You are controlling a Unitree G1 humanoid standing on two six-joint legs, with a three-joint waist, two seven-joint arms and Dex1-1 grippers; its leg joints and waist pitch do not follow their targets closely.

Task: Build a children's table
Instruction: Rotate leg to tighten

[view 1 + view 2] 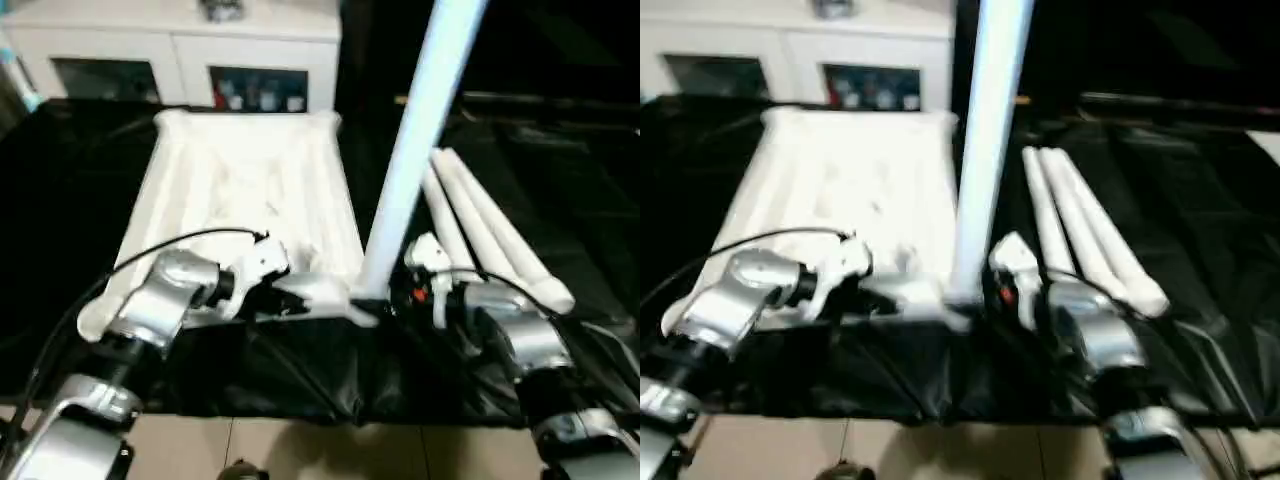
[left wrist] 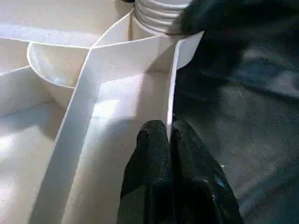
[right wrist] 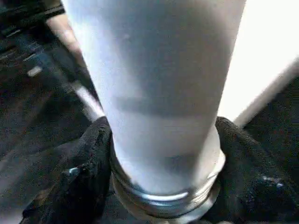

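The children's table top (image 1: 240, 190) lies upside down on a black cloth, its ribbed underside facing up. One white tube leg (image 1: 415, 140) stands upright in the near right corner socket. My left gripper (image 2: 169, 128) is shut on the thin rim wall (image 2: 172, 84) of the top, close to that corner. My right gripper (image 3: 163, 140) is around the base of the upright leg, with a black finger (image 3: 88, 158) pressed against each side, just above the leg's ringed end (image 3: 163, 200). Three loose legs (image 1: 490, 230) lie side by side to the right of the top.
A white cabinet with glass doors (image 1: 180, 50) stands behind the work area. The black cloth (image 1: 560, 160) covers the surface and hangs over the near edge. Beige floor tiles (image 1: 300, 450) show below it.
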